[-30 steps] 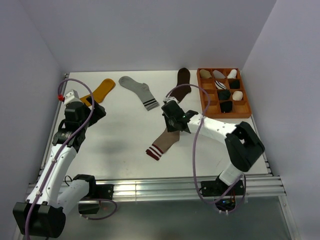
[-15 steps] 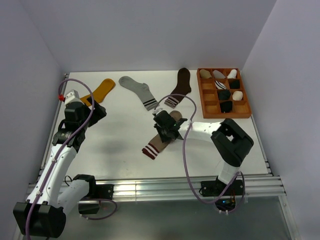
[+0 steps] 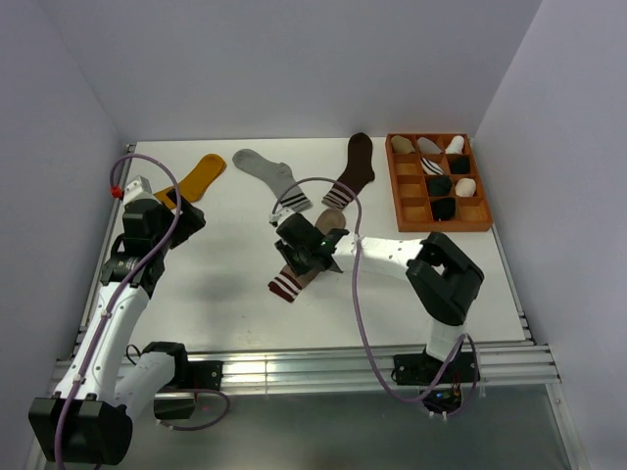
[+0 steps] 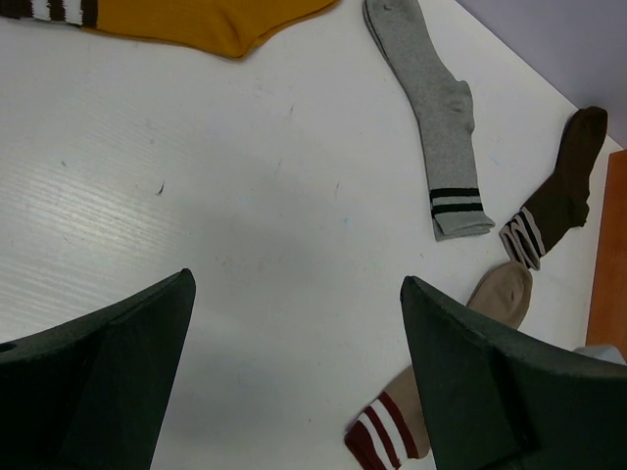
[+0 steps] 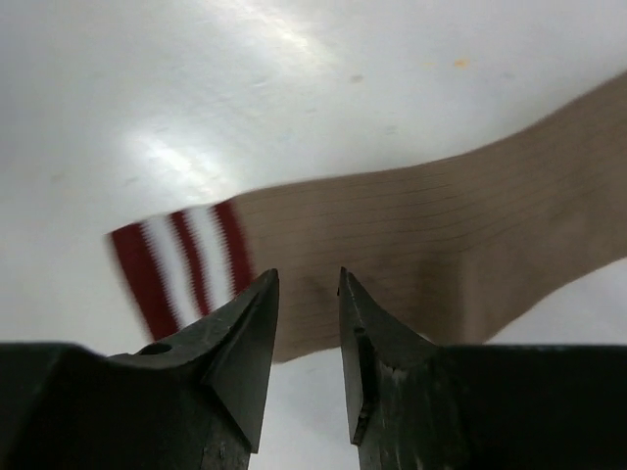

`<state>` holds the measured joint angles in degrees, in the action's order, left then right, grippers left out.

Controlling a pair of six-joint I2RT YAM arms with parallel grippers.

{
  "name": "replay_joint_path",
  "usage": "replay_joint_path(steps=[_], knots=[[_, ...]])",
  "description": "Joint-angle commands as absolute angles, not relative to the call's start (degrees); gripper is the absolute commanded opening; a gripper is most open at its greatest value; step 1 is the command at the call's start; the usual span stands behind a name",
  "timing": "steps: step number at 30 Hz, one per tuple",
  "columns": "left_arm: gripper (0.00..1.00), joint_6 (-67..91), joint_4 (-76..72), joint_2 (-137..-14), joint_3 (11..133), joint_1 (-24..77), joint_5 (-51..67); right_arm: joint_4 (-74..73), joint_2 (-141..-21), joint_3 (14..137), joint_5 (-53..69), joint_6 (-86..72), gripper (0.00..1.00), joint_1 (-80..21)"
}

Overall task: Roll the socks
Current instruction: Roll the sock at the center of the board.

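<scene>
The taupe sock (image 3: 286, 285) with a maroon-and-white cuff lies flat mid-table, cuff toward the near edge and toe (image 3: 330, 221) toward the back. My right gripper (image 3: 300, 257) hovers low over its leg, just beside the cuff. In the right wrist view the jaws (image 5: 308, 284) stand a little apart above the taupe fabric (image 5: 431, 235), with nothing between them. My left gripper (image 3: 184, 219) is at the left side, wide open and holding nothing. The left wrist view (image 4: 294, 372) shows bare table between its fingers, with the sock (image 4: 502, 294) off to the right.
A mustard sock (image 3: 201, 174), a light grey striped-cuff sock (image 3: 269, 176) and a dark brown sock (image 3: 358, 162) lie along the back. An orange compartment tray (image 3: 438, 225) at the back right holds several rolled socks, some of them black.
My right arm has swept left across the table and the taupe sock has shifted left with it. Its jaws have widened and the sock now lies free. The left arm has stayed put.
</scene>
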<state>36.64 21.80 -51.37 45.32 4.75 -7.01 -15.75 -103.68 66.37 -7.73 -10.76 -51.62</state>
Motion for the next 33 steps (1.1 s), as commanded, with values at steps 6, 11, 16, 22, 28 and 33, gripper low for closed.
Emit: replay_joint_path(steps=[6,11,16,22,28,33], knots=[[0.92,35.68,20.74,-50.98,45.62,3.78,-4.31,-19.33,-97.82,66.36,-0.62,-11.69,0.39,-57.22],[0.92,35.68,20.74,-50.63,45.44,3.69,-4.13,-19.95,-99.14,66.62,1.05,-11.60,0.39,-59.15],[0.92,35.60,20.74,-50.80,45.61,3.69,-4.04,-20.22,-101.25,67.41,0.35,-11.34,0.39,-59.59],[0.92,35.60,20.65,-51.42,45.53,3.60,-3.08,-20.48,-103.80,68.64,0.70,-10.72,0.39,-59.68],[0.92,35.60,20.57,-51.77,45.62,3.60,-2.55,-20.48,-104.59,68.82,1.58,-10.46,0.37,-59.77],[0.92,35.68,20.65,-52.12,45.70,3.43,-2.02,-20.74,-105.47,69.26,1.14,-10.37,0.33,-59.77]])
